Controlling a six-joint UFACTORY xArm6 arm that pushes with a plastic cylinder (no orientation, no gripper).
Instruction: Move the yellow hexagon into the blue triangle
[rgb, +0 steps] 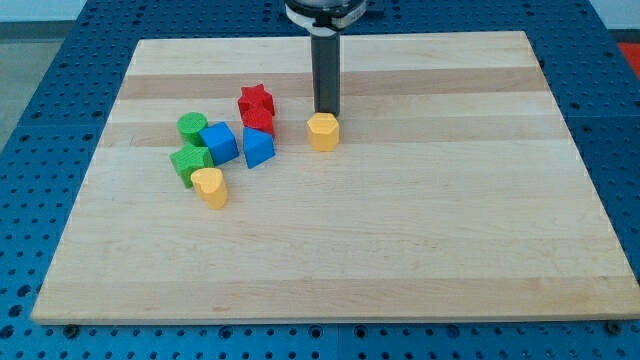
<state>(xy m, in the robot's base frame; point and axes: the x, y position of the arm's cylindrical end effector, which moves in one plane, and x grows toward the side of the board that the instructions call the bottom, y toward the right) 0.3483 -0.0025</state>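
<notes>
Pale wood counter (400, 240) on blue pegboard. No pincer, only my tip (327, 112), touching yellow hexagon (323, 131) from behind. Blue triangle (258, 148) near, to view's left. Hexagon prob. light, rigid, slides easy; push its right face.

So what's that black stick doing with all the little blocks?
That stick is my rod. My tip sits just above the yellow hexagon in the view, right beside it. I want to slide that hexagon left to the blue triangle, and there is a gap between them. The triangle sits in a cluster with a blue cube, red star, green blocks and yellow heart.
</notes>
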